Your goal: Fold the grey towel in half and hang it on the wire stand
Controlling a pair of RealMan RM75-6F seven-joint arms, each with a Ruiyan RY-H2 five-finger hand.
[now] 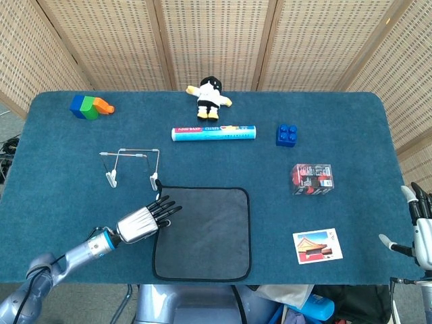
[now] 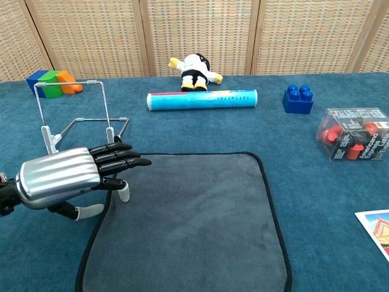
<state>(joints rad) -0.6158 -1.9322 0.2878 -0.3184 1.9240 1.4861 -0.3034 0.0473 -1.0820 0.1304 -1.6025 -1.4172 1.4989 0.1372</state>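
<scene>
The grey towel (image 1: 202, 233) (image 2: 188, 225) lies flat and unfolded near the table's front edge, with a black hem. My left hand (image 1: 145, 219) (image 2: 73, 176) hovers at its left edge near the far-left corner, fingers stretched out over the hem, holding nothing. The wire stand (image 1: 131, 165) (image 2: 76, 115) stands upright just behind the hand. My right hand (image 1: 420, 229) is at the table's right front corner, away from the towel, fingers apart and holding nothing; the chest view does not show it.
A blue tube (image 1: 214, 133) lies behind the towel, a plush toy (image 1: 211, 96) beyond it. A blue brick (image 1: 287, 134), a clear box (image 1: 312, 179) and a picture card (image 1: 317, 246) sit on the right. Coloured blocks (image 1: 90, 106) are at the far left.
</scene>
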